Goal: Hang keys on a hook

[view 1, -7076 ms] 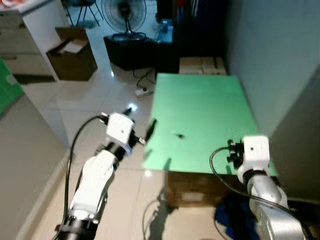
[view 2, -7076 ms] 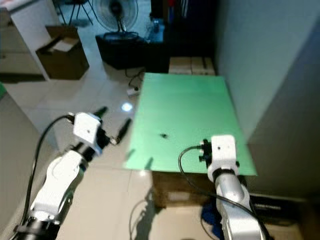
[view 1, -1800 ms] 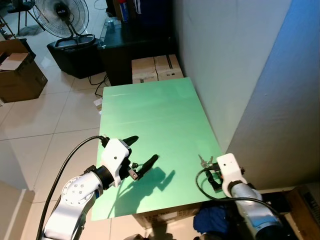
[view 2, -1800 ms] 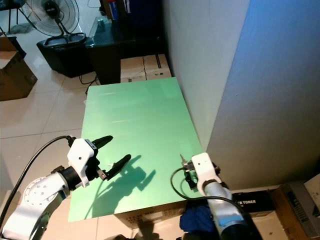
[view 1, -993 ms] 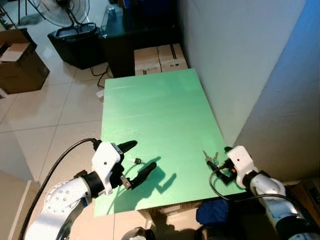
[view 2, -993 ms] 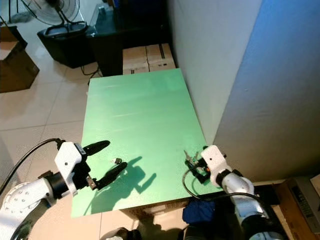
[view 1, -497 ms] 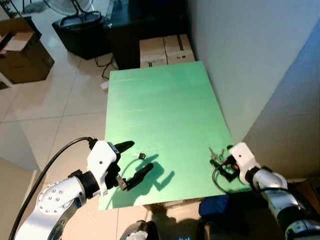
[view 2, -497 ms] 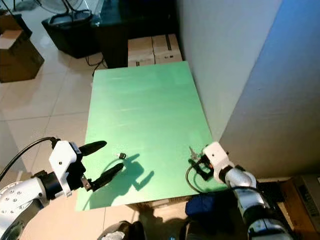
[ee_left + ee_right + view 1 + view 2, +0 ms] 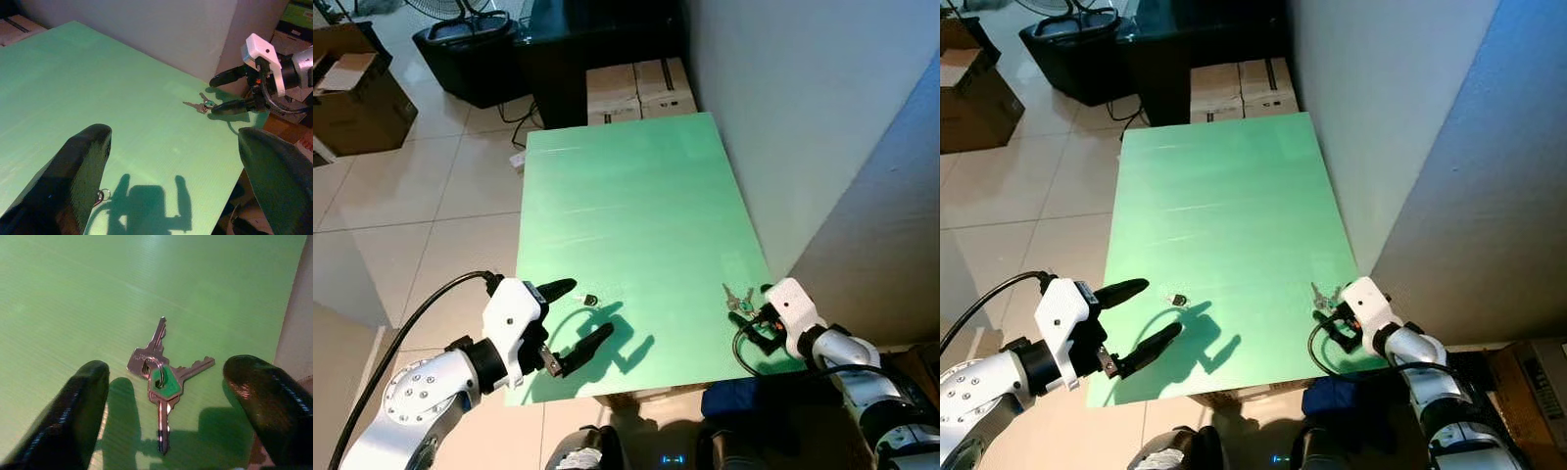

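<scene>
Small ringed object (image 9: pixel 589 300) near the counter's (image 9: pixel 626 196) front-left edge was too tiny to identify. Keys (image 9: pixel 161 374), three on a ring with a green tag, lay flat by the front-right corner. Right claw (image 9: pixel 171 401) spread wide, straddling them without contact. Left claw (image 9: pixel 574 315) hung wide open, holding nothing.

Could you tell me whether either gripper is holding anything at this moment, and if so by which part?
Nothing is held. The keys lie flat on the green table between the right gripper's open fingers; the left gripper is open over the table.
</scene>
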{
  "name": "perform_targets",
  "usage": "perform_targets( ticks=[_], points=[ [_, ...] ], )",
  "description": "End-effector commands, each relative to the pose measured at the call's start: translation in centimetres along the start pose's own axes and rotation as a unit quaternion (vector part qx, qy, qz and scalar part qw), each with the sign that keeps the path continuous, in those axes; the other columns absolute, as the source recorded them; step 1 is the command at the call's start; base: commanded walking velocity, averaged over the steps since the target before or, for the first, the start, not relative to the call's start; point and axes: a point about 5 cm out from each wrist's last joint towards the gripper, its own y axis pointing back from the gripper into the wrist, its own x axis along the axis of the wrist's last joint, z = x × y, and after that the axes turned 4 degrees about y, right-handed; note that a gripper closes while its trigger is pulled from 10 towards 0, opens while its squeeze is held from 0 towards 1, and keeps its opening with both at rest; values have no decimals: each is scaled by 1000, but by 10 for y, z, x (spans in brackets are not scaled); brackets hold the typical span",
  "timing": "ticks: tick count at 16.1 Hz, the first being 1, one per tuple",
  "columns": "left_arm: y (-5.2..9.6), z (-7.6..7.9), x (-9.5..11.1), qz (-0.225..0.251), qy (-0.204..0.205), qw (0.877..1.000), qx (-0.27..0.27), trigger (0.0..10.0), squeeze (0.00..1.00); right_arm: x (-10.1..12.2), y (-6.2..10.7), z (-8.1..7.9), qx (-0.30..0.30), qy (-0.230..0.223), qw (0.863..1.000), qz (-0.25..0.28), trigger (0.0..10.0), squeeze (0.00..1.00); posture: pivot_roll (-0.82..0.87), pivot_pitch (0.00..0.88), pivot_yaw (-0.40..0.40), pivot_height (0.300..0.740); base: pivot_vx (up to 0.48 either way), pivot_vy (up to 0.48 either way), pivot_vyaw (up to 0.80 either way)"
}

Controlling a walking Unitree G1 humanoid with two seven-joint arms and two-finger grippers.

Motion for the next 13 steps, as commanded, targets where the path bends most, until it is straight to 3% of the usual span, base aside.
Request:
perform_targets(
  ticks=[1, 13],
  points=[
    [5, -3, 2, -2, -7, 1000, 7, 10000, 0, -1, 1, 1, 9, 0, 1000, 1, 0, 0, 77, 192, 116, 740, 0, 0, 0],
    [3, -7, 5, 0, -11, 1000, 16, 10000, 0, -1, 2, 9, 11, -3, 1000, -13, 0, 0, 94, 205, 105, 740, 0, 0, 0]
  ],
)
